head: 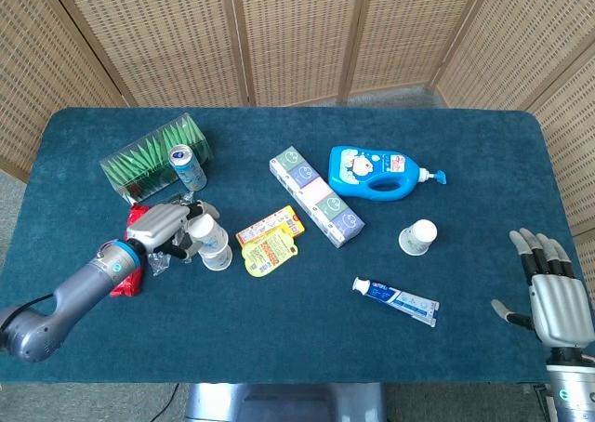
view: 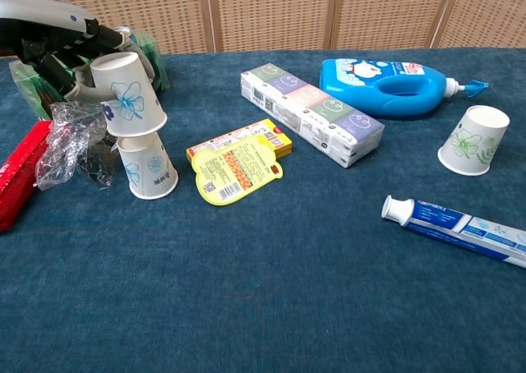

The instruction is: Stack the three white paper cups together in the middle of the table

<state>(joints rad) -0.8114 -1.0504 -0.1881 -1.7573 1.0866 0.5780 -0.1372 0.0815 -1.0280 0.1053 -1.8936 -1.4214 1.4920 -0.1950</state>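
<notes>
My left hand [head: 160,227] [view: 59,54] grips an upside-down white paper cup [view: 126,95] [head: 206,233] with a blue flower print, tilted a little. It sits right above a second upside-down cup [view: 148,167] [head: 218,257] standing on the blue table [view: 271,291], its rim at that cup's top. A third cup [view: 472,140] [head: 417,237] with green print stands upside down alone at the right. My right hand [head: 552,292] hovers open at the table's right front corner, holding nothing; the chest view does not show it.
Crumpled clear plastic [view: 70,141] and a red packet [view: 16,176] lie left of the cups, a can [head: 189,167] and green pack [head: 139,157] behind. A yellow snack pack [view: 237,163], tissue box [view: 312,114], blue detergent bottle [view: 390,85] and toothpaste tube [view: 456,223] lie toward the middle and right.
</notes>
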